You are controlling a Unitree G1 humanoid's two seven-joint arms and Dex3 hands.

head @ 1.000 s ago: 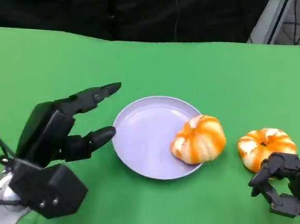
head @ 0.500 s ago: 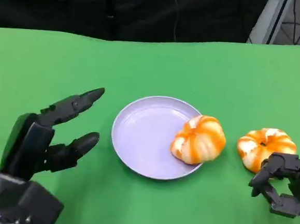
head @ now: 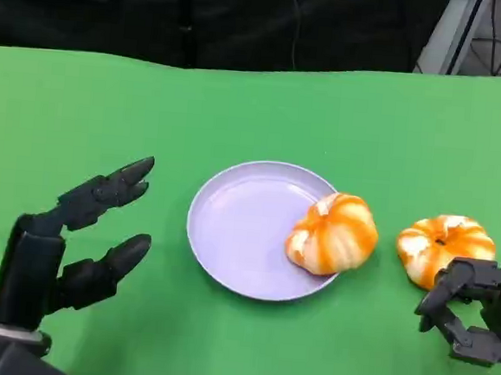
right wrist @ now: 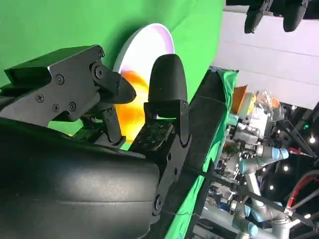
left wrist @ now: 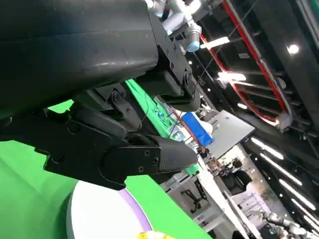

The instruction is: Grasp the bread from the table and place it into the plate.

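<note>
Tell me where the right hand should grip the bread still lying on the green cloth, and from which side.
Grip the loose bread across its rounded sides, probably coming from above. It is a low dome lying flat on the table, apart from the plate, with open cloth around it. The right hand sits just on the robot's side of it, holding nothing.

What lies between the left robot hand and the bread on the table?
In the head view, the plate, with another bread on its right rim.
</note>
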